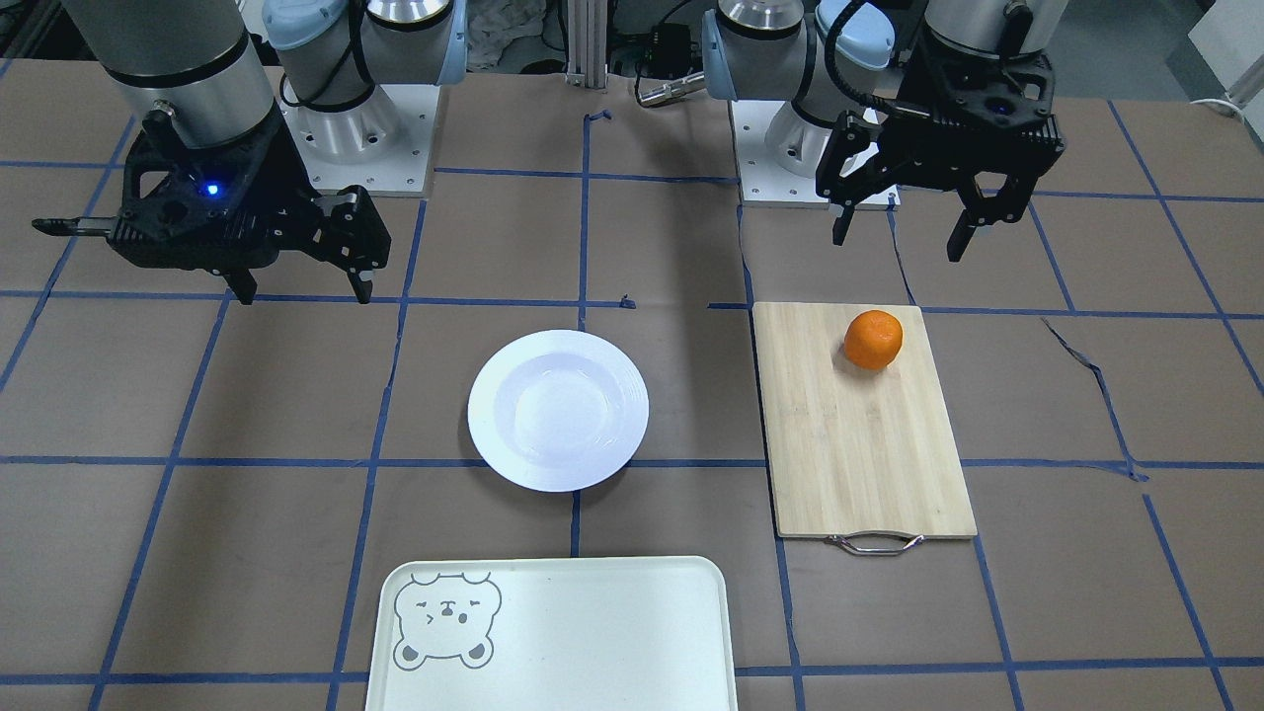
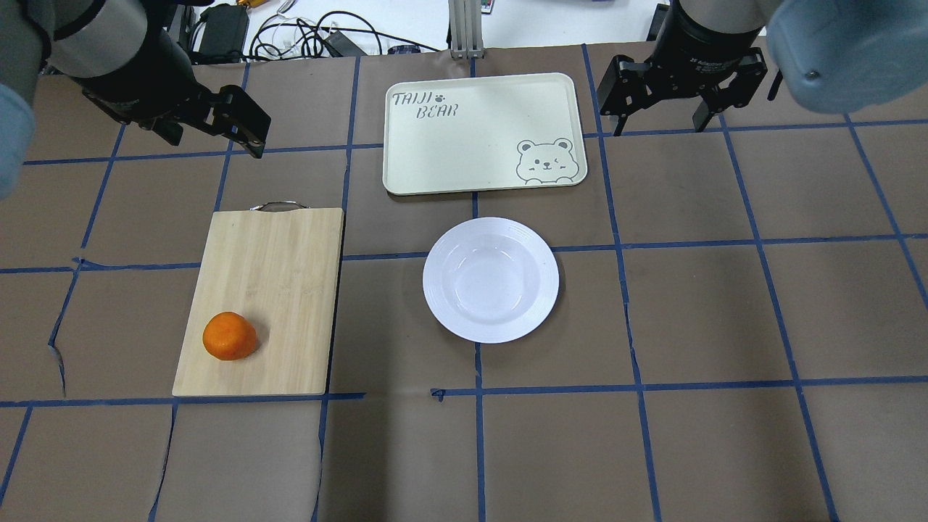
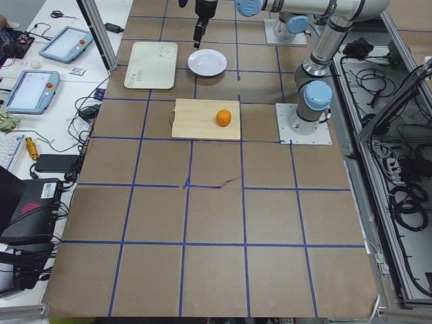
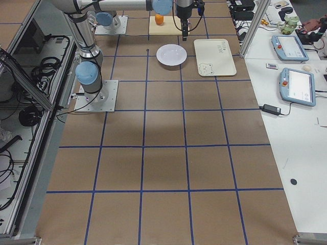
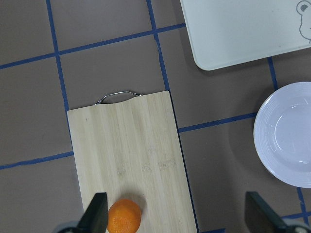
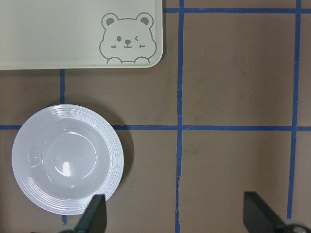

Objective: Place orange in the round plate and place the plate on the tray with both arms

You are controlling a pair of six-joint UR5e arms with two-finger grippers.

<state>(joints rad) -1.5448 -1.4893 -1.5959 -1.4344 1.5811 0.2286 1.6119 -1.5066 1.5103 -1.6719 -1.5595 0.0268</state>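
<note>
We see the orange (image 1: 873, 339) resting on the bamboo cutting board (image 1: 869, 464), near that board's upper end in the right half of the front-facing view. Our left gripper (image 1: 899, 242) hangs above the table (image 1: 1086, 395) in the upper right of that view, past the board's top edge and apart from the fruit. Its fingers are spread wide with nothing between them. In the left wrist view the orange sits at the bottom edge, just beside the fingertip (image 5: 97, 216) at the lower left, off to one side of the gap rather than centred in it. The round plate (image 1: 481, 410) lies in the middle of the front-facing frame, apart from the board and from the tray (image 1: 612, 632) at the bottom centre. Our right gripper (image 1: 303, 294) hovers in the upper left, also spread wide and holding nothing, well apart from the plate.
</note>
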